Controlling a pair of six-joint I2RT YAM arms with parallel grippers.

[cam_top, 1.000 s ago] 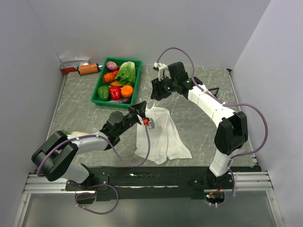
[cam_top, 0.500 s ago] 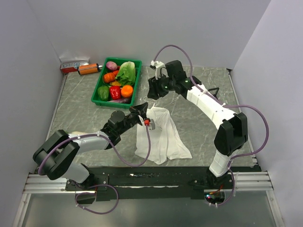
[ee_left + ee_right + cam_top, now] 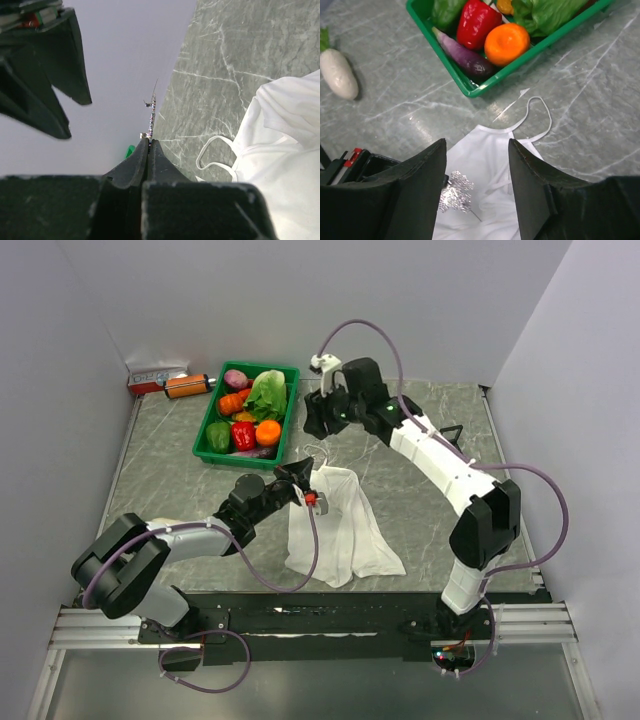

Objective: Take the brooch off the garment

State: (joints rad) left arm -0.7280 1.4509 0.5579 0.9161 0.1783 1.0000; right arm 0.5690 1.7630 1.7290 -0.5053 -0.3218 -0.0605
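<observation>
Brooch (image 3: 456, 192) in left pincer (image 3: 150, 141) above garment (image 3: 487, 150), green vegetable crate (image 3: 470, 91) beyond

I am looking into a robotics lab test cell, not a home or a shop. Bare pale walls (image 3: 300, 300) are boxing in a single marble-patterned tabletop (image 3: 420, 510) on three sides. The left arm (image 3: 190, 538) and right arm (image 3: 440, 455) I am driving are standing on an aluminium rail (image 3: 110, 625) along the near edge, with purple cables (image 3: 358, 323) looping openly off them. The few things lying about are reading as staged props: a green crate (image 3: 262, 365) is holding glossy vegetables (image 3: 243, 435), and a white garment (image 3: 340, 530) is lying on the stone just beside it.
</observation>
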